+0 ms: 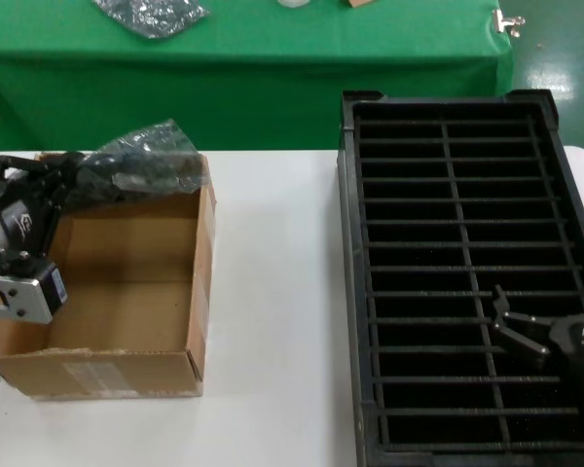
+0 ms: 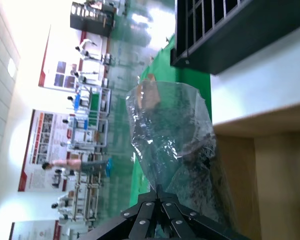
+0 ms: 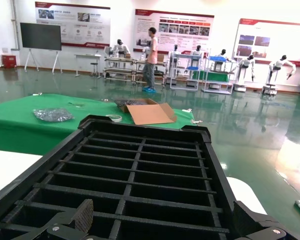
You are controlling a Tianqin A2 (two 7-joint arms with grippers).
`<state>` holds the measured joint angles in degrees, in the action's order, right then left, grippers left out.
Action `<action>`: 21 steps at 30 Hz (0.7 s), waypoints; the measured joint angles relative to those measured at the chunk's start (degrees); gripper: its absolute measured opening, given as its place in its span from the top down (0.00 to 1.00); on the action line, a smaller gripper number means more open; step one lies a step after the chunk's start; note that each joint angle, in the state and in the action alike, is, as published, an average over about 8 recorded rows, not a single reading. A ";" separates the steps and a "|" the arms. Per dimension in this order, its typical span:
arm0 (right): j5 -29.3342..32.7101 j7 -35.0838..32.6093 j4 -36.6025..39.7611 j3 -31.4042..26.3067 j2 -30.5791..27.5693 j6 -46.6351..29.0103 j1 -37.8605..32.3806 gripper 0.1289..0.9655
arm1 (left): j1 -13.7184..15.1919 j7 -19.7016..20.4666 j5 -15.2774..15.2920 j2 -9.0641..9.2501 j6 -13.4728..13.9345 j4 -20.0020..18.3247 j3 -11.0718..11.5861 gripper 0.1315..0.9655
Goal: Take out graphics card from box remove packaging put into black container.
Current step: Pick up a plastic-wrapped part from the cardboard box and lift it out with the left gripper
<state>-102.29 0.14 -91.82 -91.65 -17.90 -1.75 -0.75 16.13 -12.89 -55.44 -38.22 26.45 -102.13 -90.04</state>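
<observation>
My left gripper (image 1: 75, 173) is shut on one end of the packaging (image 1: 148, 161), a wrinkly translucent bag held in the air over the far left corner of the box (image 1: 203, 258). In the left wrist view the fingertips (image 2: 159, 189) pinch the bag (image 2: 172, 140); its lower part looks dark, but I cannot make out the graphics card. The brown box (image 2: 275, 170) shows a bare floor. My right gripper (image 1: 497, 313) hangs open above the near right part of the black container (image 1: 348, 292), its fingers (image 3: 82, 216) spread over the slots (image 3: 140, 170).
The box and tray stand on a white table (image 1: 273, 292) with a strip of bare top between them. Behind it is a green-covered table (image 1: 273, 68) with another silvery bag (image 1: 151, 14) and a piece of cardboard (image 3: 151, 114).
</observation>
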 joint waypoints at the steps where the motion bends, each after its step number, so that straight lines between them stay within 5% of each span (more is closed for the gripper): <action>1: 0.00 0.00 0.00 0.00 0.00 0.00 0.00 0.00 | -0.75 0.33 0.22 0.05 0.28 -1.30 0.51 0.99; 9: 0.00 0.00 0.00 0.00 0.00 0.00 0.00 0.00 | -5.67 0.74 1.36 0.68 1.86 -9.37 1.36 0.99; 21: 0.00 0.00 0.00 0.00 0.00 0.00 0.00 0.00 | -8.80 -2.06 2.74 3.11 2.60 -14.05 -2.80 0.99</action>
<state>-102.29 0.14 -91.82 -91.65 -17.90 -1.75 -0.75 7.34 -14.95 -52.70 -35.11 29.05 -116.18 -92.84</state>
